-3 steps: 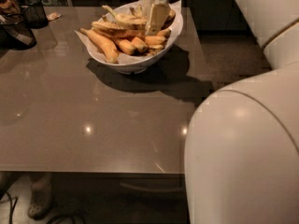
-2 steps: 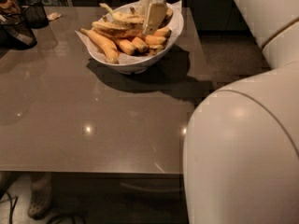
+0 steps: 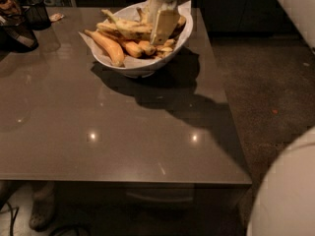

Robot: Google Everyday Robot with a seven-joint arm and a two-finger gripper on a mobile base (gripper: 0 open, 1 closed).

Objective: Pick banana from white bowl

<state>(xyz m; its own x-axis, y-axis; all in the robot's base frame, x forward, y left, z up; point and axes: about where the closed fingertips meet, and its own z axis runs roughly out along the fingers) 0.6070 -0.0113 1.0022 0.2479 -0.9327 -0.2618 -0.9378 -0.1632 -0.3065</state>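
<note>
The white bowl (image 3: pixel 140 69) stands at the far middle of the grey table, lined with white paper (image 3: pixel 87 37) that sticks out at its rim. It holds several yellow bananas, with one long banana (image 3: pixel 107 46) lying along its left side and others piled in the middle (image 3: pixel 129 29). My gripper (image 3: pixel 160 27) reaches down from the top edge into the bowl's right half, its cream tip among the bananas. The bananas under it are partly hidden.
Two black mesh baskets (image 3: pixel 36 12) (image 3: pixel 17 35) stand at the table's far left corner. The table's front edge (image 3: pixel 123 180) runs across the lower picture. My white body (image 3: pixel 288 191) fills the lower right. Dark floor (image 3: pixel 266 82) lies to the right. A shoe (image 3: pixel 42 214) shows under the table.
My white arm and body have drawn back to the right, uncovering much of the table and floor. The gripper has stayed in the bowl, at about the same height among the bananas.
</note>
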